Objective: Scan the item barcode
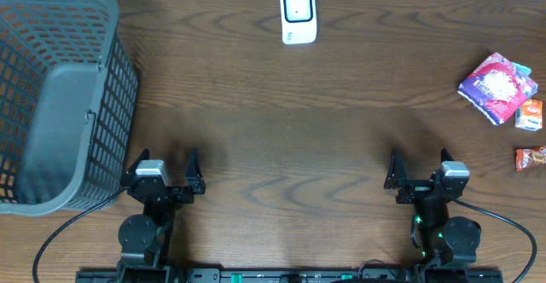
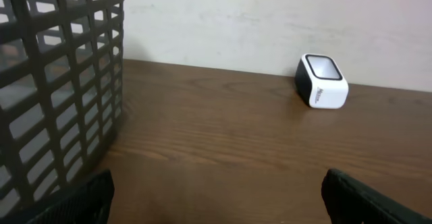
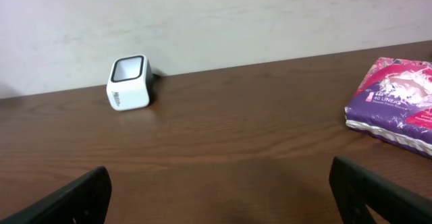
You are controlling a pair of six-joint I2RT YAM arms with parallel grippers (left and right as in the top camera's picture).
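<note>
Although several things on the tabletop (image 1: 281,121) carry print, little of it can be read. On the purple and pink packet (image 3: 395,99), the right wrist view shows white lettering near the left edge that looks like "40 LINER". The rest of its pattern is too blurred to make out, and the frame cuts off its right side there. The white scanner (image 1: 299,14) has a dark window on its upper face and a small dark line of writing on one side, too small to read in any view. It stands at the far edge of the tabletop, close to the pale wall (image 2: 270,21).

The purple and pink packet lies at the far right, well apart from the scanner. A small orange packet (image 1: 530,114) sits just beside its near corner; whether the two touch cannot be told. A second orange packet (image 1: 531,158) lies closer to the robot and is cut by the frame edge. Their print is illegible, and whether any of them shows a barcode cannot be told.

The left claw (image 1: 168,170) is spread wide and holds nothing, hanging over bare tabletop just beside the dark grey basket (image 1: 51,104). The right claw (image 1: 418,170) is equally wide and empty, well apart from the packets. In both wrist views only the fingertips (image 2: 81,200) show, at the bottom corners. The basket's left part runs out of the overhead frame.
</note>
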